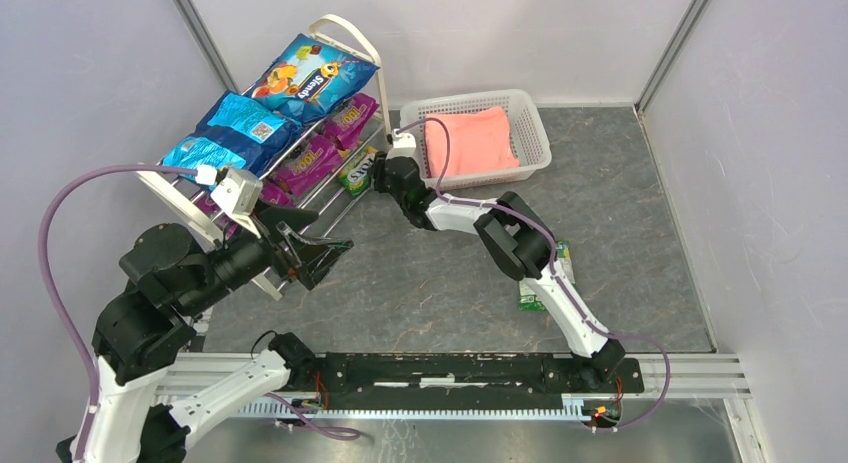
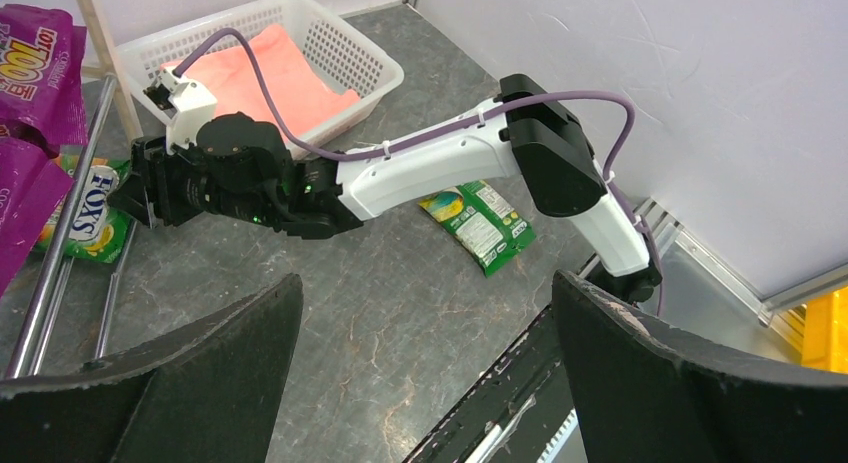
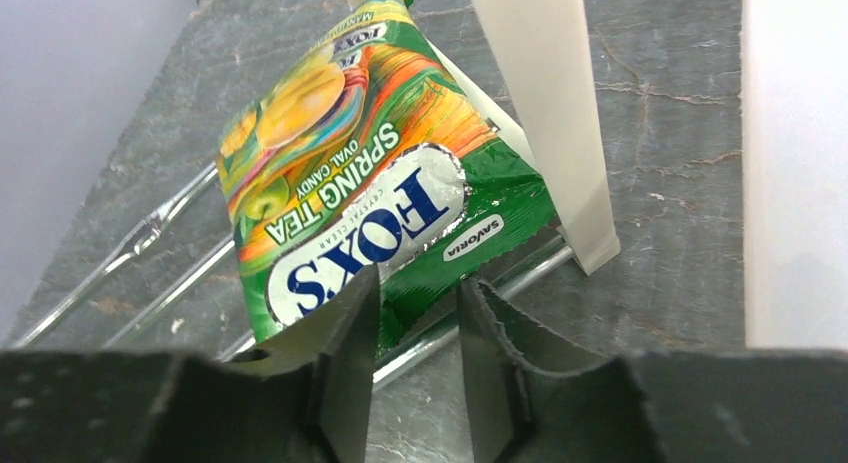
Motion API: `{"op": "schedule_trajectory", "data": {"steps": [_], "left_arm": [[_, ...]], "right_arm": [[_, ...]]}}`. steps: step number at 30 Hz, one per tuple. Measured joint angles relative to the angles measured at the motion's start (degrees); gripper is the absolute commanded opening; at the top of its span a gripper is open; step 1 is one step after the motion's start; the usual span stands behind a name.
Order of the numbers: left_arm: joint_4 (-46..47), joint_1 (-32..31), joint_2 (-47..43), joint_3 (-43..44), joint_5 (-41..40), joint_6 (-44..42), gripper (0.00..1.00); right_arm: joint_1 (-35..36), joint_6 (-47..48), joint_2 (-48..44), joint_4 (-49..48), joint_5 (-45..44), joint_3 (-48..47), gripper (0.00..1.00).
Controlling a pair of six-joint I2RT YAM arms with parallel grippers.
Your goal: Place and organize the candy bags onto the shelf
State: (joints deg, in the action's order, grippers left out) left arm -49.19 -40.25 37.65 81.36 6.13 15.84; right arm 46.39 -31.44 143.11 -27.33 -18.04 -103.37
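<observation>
**Right end effector [image 3: 418, 308] at the lowest tier of the shelf [image 1: 352, 30].** We see its fingers parted by a narrow gap, wider than the film, so we judge that they grip nothing. The near edge of a green-and-white candy bag [image 3: 360, 183] sits just at their tips. This bag lies on the thin silver rods [image 3: 170, 223], its far side propped against the cream end frame [image 3: 540, 103]. The left end effector [image 2: 425, 283] hangs wide open and empty near the shelf's near end.

We judge the step in hand to be seating this bag. To do it well, we would nudge it flat across the rods and off the frame, label up, leaving room beside it. Glossy, crinkled film slides readily on smooth round rods and may slip between them.

A second green-and-white bag [image 2: 478, 223] lies flat on the mottled grey desk [image 1: 420, 283], partly under the right arm. Purple bags [image 1: 305, 166] occupy the middle tier. Blue bags [image 1: 245, 123], puffed and shiny, occupy the top.
</observation>
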Motion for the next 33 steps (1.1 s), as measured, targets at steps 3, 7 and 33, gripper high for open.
{"op": "schedule_trajectory", "data": {"steps": [3, 7, 33], "left_arm": [[0.0, 0.0, 0.3, 0.0, 0.1, 0.0, 1.0], [0.0, 0.0, 0.6, 0.0, 0.5, 0.3, 1.0], [10.6, 0.0, 1.3, -12.4, 6.7, 9.0, 1.0]], "right_arm": [[0.0, 1.2, -1.4, 0.7, 0.5, 1.8, 0.51], [0.1, 2.3, -8.6, 2.2, 2.7, 10.1, 0.6], [-6.5, 18.7, -88.3, 31.0, -8.6, 71.8, 0.98]]}}
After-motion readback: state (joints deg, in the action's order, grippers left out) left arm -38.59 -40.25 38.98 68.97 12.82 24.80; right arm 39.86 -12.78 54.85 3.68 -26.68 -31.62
